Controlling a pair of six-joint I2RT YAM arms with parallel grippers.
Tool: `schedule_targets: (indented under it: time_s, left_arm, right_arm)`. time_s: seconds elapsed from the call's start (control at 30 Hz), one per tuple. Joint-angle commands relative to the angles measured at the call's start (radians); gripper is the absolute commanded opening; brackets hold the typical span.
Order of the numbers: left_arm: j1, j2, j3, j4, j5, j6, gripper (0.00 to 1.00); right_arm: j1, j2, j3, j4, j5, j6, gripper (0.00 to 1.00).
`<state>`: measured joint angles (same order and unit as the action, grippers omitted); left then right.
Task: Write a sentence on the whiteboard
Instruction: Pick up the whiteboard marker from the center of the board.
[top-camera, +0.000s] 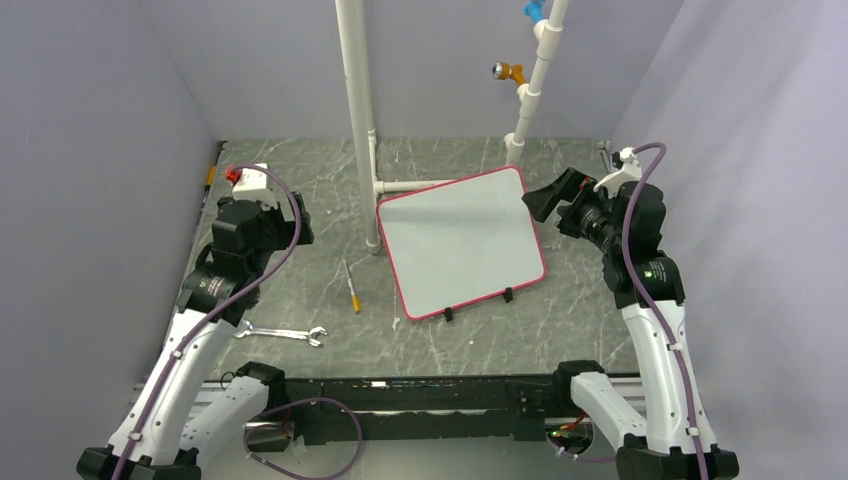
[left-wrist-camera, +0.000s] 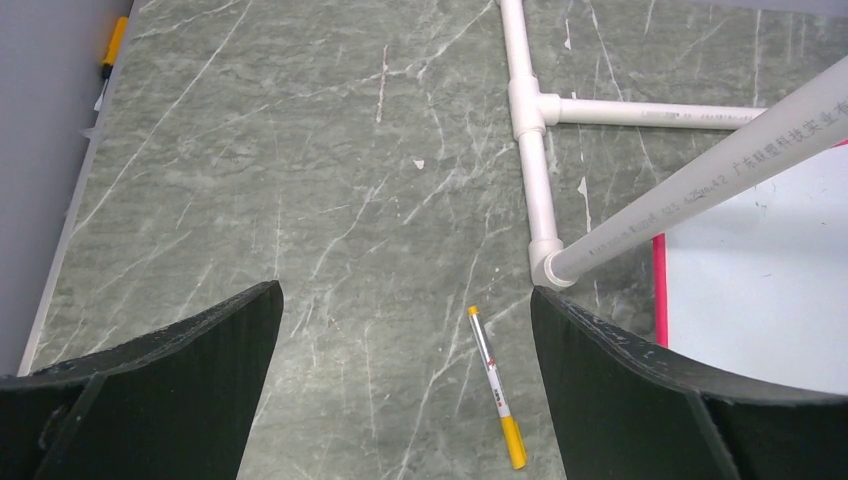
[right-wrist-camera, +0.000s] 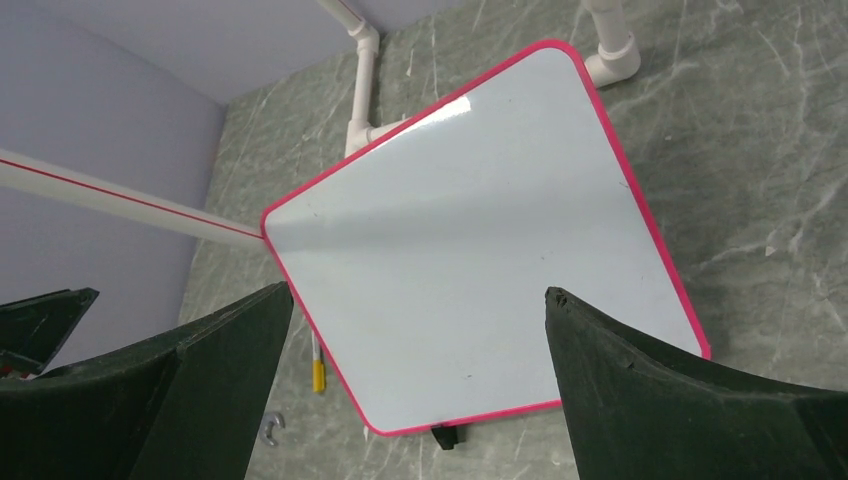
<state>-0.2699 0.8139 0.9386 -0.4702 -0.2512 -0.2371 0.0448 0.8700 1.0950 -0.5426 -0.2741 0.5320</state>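
The whiteboard (top-camera: 460, 240) (right-wrist-camera: 470, 260) lies flat and skewed on the marble table, red-pink rim all round, two black clips (top-camera: 448, 314) on its near edge. Its face is blank; no sentence is in view. A yellow-capped marker pen (top-camera: 352, 288) (left-wrist-camera: 495, 385) (right-wrist-camera: 318, 365) lies loose on the table left of the board. My left gripper (left-wrist-camera: 405, 330) hovers open above the table, with the pen under its right finger side. My right gripper (top-camera: 545, 200) (right-wrist-camera: 420, 330) hangs open over the board's right part, holding nothing.
A white PVC pipe post (top-camera: 358, 120) (left-wrist-camera: 530, 130) rises just left of the board's far corner, with a floor tee. A second pipe (top-camera: 535, 70) stands at the back with orange and blue fittings. A wrench (top-camera: 282, 333) lies near the left arm. Grey walls close three sides.
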Motion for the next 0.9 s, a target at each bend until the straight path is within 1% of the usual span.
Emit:
schedule_targets:
  time_s: [0.0, 0.07, 0.17, 0.3, 0.37, 0.43, 0.53, 0.6, 0.7, 0.77, 0.8, 0.87]
  left_arm:
    - [-0.003, -0.005, 0.027, 0.015, 0.017, 0.006, 0.99]
    - [-0.004, -0.020, -0.005, 0.052, 0.035, 0.013, 0.99]
    - [-0.005, -0.021, -0.045, 0.109, 0.094, 0.026, 0.97]
    - [-0.015, 0.064, -0.021, 0.113, 0.089, 0.020, 0.94]
    - [-0.015, 0.113, 0.004, 0.111, 0.099, 0.022, 0.91]
    - [-0.015, 0.149, 0.031, 0.095, 0.103, 0.019, 0.90]
    - [-0.015, 0.168, 0.059, 0.069, 0.086, 0.013, 0.88]
    - [-0.016, 0.166, 0.075, 0.049, 0.086, 0.008, 0.88]
    - [-0.016, 0.145, 0.043, 0.048, 0.093, -0.008, 0.87]
    - [-0.020, 0.137, 0.008, 0.047, 0.080, -0.030, 0.87]
    - [-0.029, 0.139, 0.007, 0.011, 0.068, -0.054, 0.86]
    - [-0.052, 0.147, 0.011, -0.059, 0.087, -0.110, 0.88]
  right_arm:
    - [-0.001, -0.018, 0.024, 0.007, -0.014, -0.013, 1.00]
    - [-0.001, 0.003, 0.057, -0.024, 0.011, -0.026, 1.00]
    - [-0.002, 0.051, 0.096, -0.035, 0.019, -0.036, 1.00]
    - [-0.002, 0.158, 0.169, -0.041, 0.002, -0.035, 1.00]
    - [0.000, 0.189, 0.167, -0.015, -0.011, -0.036, 1.00]
    - [0.004, 0.205, 0.146, -0.002, 0.023, -0.032, 1.00]
    - [0.009, 0.230, 0.103, -0.011, 0.089, -0.027, 1.00]
    - [0.010, 0.245, 0.092, -0.033, 0.092, -0.023, 1.00]
    - [0.017, 0.206, 0.054, -0.020, 0.066, -0.024, 1.00]
    - [0.018, 0.177, 0.062, -0.045, 0.039, -0.026, 1.00]
    - [0.019, 0.165, 0.075, -0.064, 0.022, -0.029, 1.00]
    - [0.019, 0.140, 0.103, -0.112, 0.006, -0.042, 1.00]
